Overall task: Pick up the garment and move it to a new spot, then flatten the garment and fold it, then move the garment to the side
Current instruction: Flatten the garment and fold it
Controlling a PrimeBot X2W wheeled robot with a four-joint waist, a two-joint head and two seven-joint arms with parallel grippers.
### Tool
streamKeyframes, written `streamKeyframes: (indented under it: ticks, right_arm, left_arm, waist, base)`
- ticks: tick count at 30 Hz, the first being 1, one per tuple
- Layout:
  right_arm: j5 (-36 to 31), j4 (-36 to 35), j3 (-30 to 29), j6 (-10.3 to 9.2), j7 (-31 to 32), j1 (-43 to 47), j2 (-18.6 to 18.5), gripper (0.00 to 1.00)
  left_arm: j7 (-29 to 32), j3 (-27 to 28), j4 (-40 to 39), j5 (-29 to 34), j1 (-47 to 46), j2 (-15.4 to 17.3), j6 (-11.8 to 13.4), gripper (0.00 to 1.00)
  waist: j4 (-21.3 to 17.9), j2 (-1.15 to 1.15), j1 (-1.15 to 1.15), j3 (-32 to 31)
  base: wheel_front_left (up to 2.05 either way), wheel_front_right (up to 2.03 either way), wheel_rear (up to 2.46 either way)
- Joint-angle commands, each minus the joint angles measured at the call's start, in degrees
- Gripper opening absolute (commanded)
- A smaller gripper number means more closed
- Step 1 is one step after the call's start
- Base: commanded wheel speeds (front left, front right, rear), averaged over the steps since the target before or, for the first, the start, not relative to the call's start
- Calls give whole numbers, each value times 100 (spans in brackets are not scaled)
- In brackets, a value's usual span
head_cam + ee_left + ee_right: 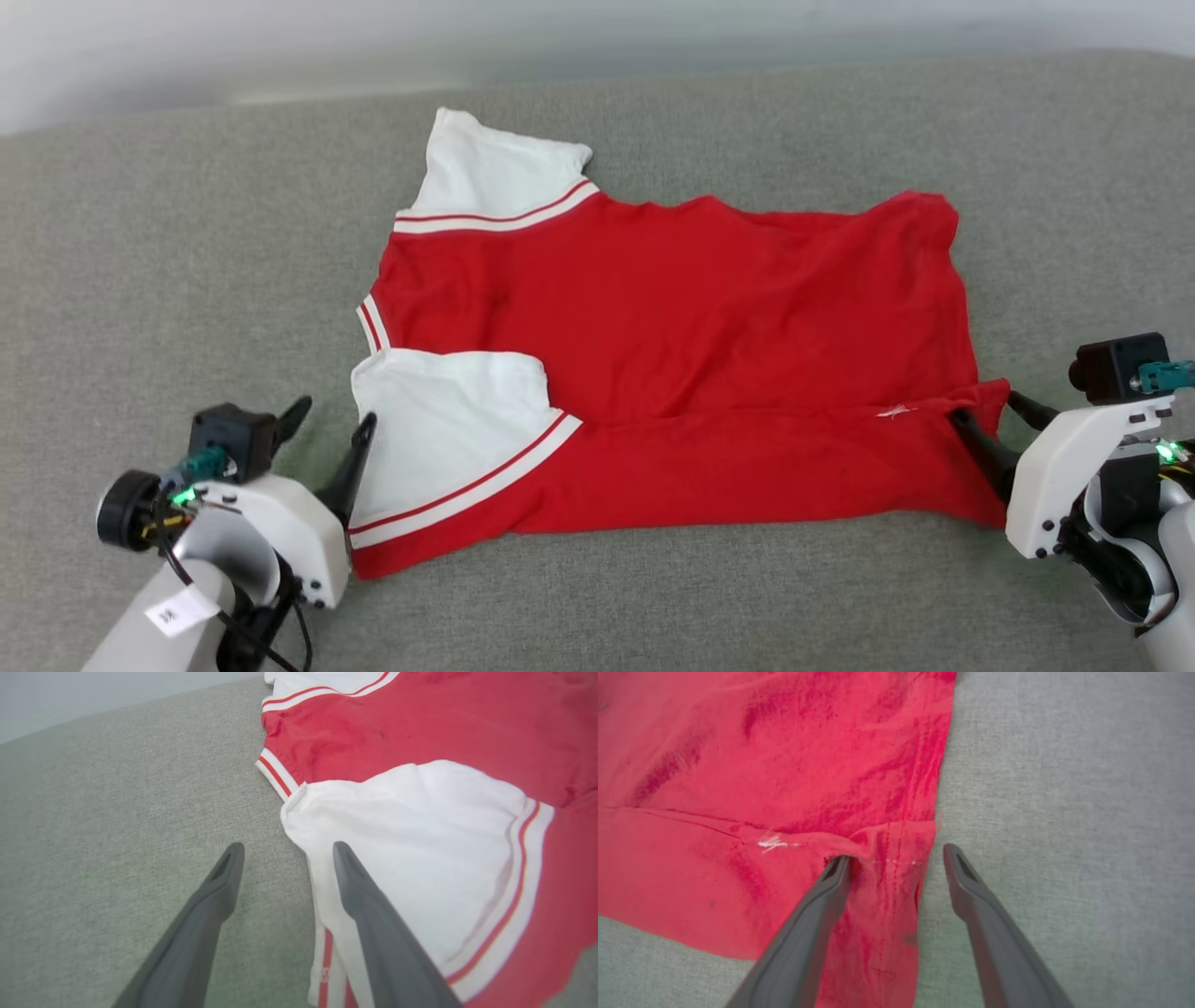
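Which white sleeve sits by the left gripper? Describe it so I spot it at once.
The red garment lies spread on the grey cloth surface. The near sleeve is the white patch at its front left corner, beside the left gripper. Unlike the far sleeve, which sticks out past the body, this one is folded in over the red cloth.

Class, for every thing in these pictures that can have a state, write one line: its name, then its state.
Jersey: lying spread out, near edge folded over, held by neither gripper.
Near sleeve: folded over with the near edge.
Far sleeve: laid out flat.
Left gripper: open, astride the near sleeve's edge.
Right gripper: open, astride the jersey's other end.
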Motion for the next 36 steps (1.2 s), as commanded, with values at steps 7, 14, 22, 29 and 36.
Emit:
streamKeyframes:
  ticks: [7, 14, 22, 29, 36]
  right_arm:
    - [-263, -334, -162, -3, 308, 429, -33, 100]
    - [-669, -951, -818, -3, 909, 1070, 357, 100]
    - [-1037, -1721, -1305, -3, 1545, 1549, 913, 100]
    - [-1209, -2276, -1425, -3, 1751, 1644, 1201, 100]
    - [-1246, -2460, -1439, -3, 1740, 1651, 1288, 100]
  left_arm:
    - [294, 257, -377, -407, 772, -42, 454, 100]
    - [987, 302, -1258, -747, 1542, 33, 852, 100]
    - [1509, 278, -1898, -767, 1921, 136, 1284, 100]
    - [1847, 211, -2030, -772, 1840, 184, 1425, 100]
    - [2011, 120, -1576, -665, 1748, 283, 1467, 100]
  waist:
    - [-9, 0, -1, -541]
    - [12, 0, -1, -679]
    - [-65, 0, -1, -532]
    - [-185, 0, -1, -251]
    - [-279, 0, -1, -42]
  base:
    - [0, 0, 0]
    - [0, 0, 0]
    - [0, 0, 0]
    - [0, 0, 0]
    - [0, 0, 0]
